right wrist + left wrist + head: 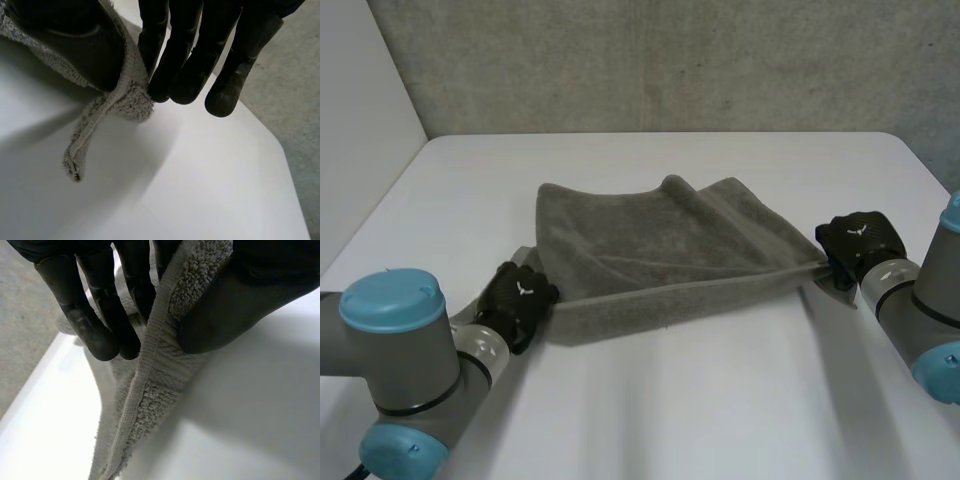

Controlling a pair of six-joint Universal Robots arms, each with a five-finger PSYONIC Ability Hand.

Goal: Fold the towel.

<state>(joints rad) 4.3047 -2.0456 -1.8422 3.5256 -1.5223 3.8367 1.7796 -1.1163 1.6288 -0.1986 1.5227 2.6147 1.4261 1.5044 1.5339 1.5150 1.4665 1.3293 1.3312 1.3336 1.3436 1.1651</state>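
The left robot hand (520, 292), in the head view, is at the near left corner of a grey, rectangular terry-cloth towel (670, 250), and the right robot hand (858, 248) is at its near right corner. The near edge is lifted and stretched between them, while the far part lies rumpled on the flat white counter (670, 400).

In the left wrist view, the left robot hand pinches the hemmed edge between its thumb and its fingers (95, 330). The cloth hangs down from this grip to the counter.

In the right wrist view, the right robot hand is closed on its corner in the same way, thumb against fingers (185, 75), and a short tip of hem hangs free below.

I judge the towel to be light, soft and quite limp, with a rough pile that should not slip easily. It will probably sag in the middle. The best places to hold it are therefore the hemmed corners, where the cloth is thicker, and both robot hands hold it there now.
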